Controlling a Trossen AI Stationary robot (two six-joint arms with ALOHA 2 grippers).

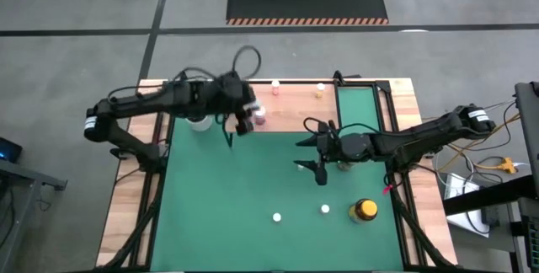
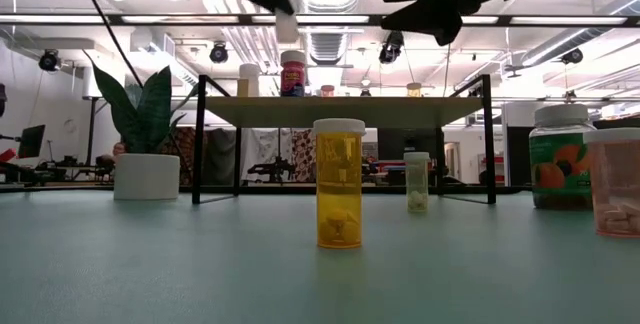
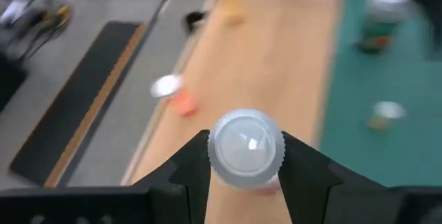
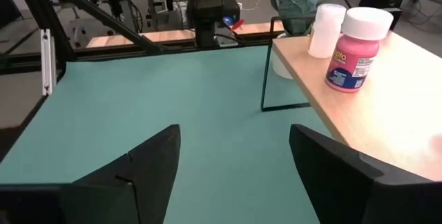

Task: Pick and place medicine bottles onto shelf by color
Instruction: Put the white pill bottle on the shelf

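My left gripper [image 1: 245, 120] is over the light-wood shelf [image 1: 290, 109], shut on a small white-capped bottle [image 3: 245, 148]. In the low view that bottle [image 2: 287, 29] hangs above the shelf [image 2: 340, 111]. On the board stand a pink bottle [image 4: 356, 51] and a white one [image 4: 324, 29], with two tiny bottles [image 1: 274, 88] [image 1: 320, 89] near its far edge. My right gripper [image 1: 318, 170] hovers open over the green mat and holds nothing. An orange bottle [image 2: 339, 184], a pale one [image 2: 416, 181] and a greenish jar [image 2: 562, 156] stand on the mat. My left gripper pinches the bottle between its two fingers at the ribbed white cap [image 3: 228, 156], one finger [image 3: 190, 165] on each side. The fingers come from above. The bottle is lifted clear of the shelf and hangs below the fingers; its body is hidden behind the cap.
A dark brown jar with a yellow lid [image 1: 365, 210] and two white-capped bottles [image 1: 276, 217] [image 1: 325, 210] stand near the mat's near edge. A white pot with a green plant [image 2: 145, 139] sits left of the shelf. The middle of the mat [image 4: 173, 92] is bare.
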